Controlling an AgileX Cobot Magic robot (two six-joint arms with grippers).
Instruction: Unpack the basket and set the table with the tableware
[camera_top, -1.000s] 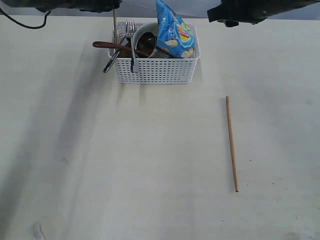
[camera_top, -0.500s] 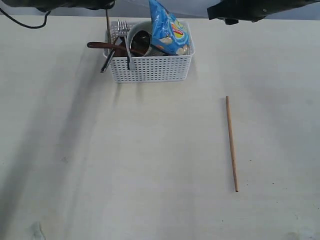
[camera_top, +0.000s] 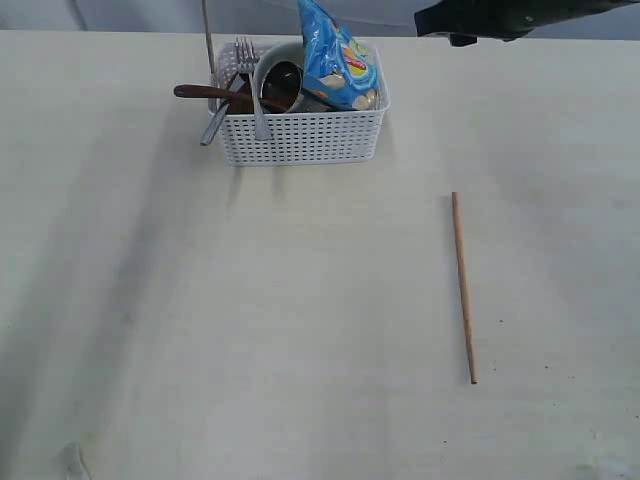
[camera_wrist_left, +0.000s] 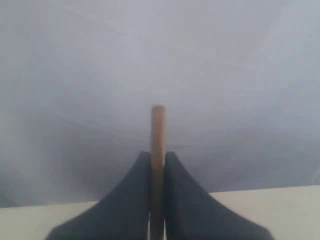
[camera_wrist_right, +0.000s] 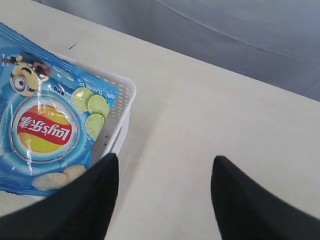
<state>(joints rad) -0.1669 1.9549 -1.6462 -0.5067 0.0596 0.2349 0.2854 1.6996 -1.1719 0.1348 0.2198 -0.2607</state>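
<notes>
The white basket (camera_top: 300, 135) stands at the far middle of the table (camera_top: 250, 330). It holds a steel fork (camera_top: 246, 58), a wooden spoon (camera_top: 205, 92), a knife (camera_top: 214, 126), a steel cup (camera_top: 283, 80) and a blue snack bag (camera_top: 338, 55). One wooden chopstick (camera_top: 463, 290) lies on the table at the right. A second chopstick (camera_top: 207, 35) stands upright at the basket's left end; my left gripper (camera_wrist_left: 158, 155), out of the exterior view, is shut on that chopstick (camera_wrist_left: 158, 127). My right gripper (camera_wrist_right: 165, 162) hangs open beside the basket's rim (camera_wrist_right: 127, 95) and the snack bag (camera_wrist_right: 45, 130).
The right arm (camera_top: 500, 18) shows as a dark shape along the far edge, right of the basket. Bare tabletop (camera_wrist_right: 215, 125) lies under the right gripper.
The left gripper closed on the upright chopstick and rose out of the exterior view, drawing the chopstick up. The basket slid a little to the left. The right gripper stayed open.
</notes>
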